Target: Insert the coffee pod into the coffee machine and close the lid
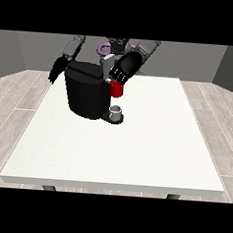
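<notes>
My hand at the view's right (124,69) hangs over the red thing at the machine (117,90), fingers curled down; can't tell if they're pinching anything. Other hand (56,71) droops beside the coffee machine (85,92). A grey thing (116,111), maybe a cup, sits on the machine's base, w/ white table (136,149) beneath.

Bright even light on the white table (135,154), faint shadows.

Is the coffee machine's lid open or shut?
Cannot tell. The hand at the view's right is just right of the coffee machine top, above a red thing at the machine, and the lid isn't clear.
</notes>
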You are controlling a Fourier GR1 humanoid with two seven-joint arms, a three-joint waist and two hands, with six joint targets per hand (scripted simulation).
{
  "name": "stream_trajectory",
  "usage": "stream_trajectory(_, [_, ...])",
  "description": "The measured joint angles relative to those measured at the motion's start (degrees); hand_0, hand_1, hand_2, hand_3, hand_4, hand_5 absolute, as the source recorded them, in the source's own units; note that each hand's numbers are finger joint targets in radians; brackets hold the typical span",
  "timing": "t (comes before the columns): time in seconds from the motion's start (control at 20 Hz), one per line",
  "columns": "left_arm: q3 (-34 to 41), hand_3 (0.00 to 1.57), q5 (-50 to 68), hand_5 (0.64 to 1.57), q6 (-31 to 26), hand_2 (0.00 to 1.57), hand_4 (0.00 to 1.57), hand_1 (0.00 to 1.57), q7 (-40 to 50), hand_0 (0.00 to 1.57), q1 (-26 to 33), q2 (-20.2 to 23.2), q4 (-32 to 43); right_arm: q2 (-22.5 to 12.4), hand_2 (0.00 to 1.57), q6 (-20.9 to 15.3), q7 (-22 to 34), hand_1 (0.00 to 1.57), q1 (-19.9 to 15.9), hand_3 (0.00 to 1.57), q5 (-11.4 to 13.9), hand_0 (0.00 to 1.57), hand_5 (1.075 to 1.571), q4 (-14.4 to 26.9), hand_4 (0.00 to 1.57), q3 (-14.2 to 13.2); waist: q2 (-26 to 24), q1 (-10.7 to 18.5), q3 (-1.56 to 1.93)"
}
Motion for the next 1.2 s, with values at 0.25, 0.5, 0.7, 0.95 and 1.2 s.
stream_trajectory(0.25, [-0.3,1.16,-1.1,1.571,2.8,1.24,0.0,1.23,-0.5,1.23,0.6,-0.5,0.0,0.2,0.0,-0.6,0.4,0.0,-0.1,0.0,0.7,0.0,1.571,-0.7,0.0,0.5,-0.2,-0.3,0.01])
stream_trajectory(0.5, [-2.2,1.07,-3.5,1.571,3.8,1.19,0.0,1.17,-1.7,1.17,0.5,0.6,0.0,0.1,0.0,-0.6,-0.6,0.0,0.1,0.0,0.7,0.0,1.571,-0.4,0.0,0.4,0.7,-0.4,0.02])
stream_trajectory(0.7, [-3.2,1.0,-5.1,1.571,4.6,1.15,0.0,1.14,-3.5,1.14,0.5,1.5,0.2,0.4,0.0,-1.2,-0.1,0.0,-0.7,0.0,0.9,0.0,1.571,-0.8,0.0,0.4,1.6,-0.4,0.07])
stream_trajectory(0.95, [-2.6,0.97,-5.2,1.571,5.4,1.12,0.0,1.11,-4.8,1.11,0.4,2.2,1.2,0.8,0.0,-1.4,0.8,0.0,-0.8,0.0,1.1,0.0,1.571,-1.4,0.0,0.8,2.2,-0.7,0.07])
stream_trajectory(1.2, [-1.2,0.95,-4.8,1.571,7.6,1.2,0.0,1.23,-6.5,1.23,0.3,2.6,0.9,0.0,0.0,-0.9,0.8,0.0,-1.0,0.0,1.0,0.0,1.571,-1.9,0.04,0.5,3.0,-1.2,0.13])
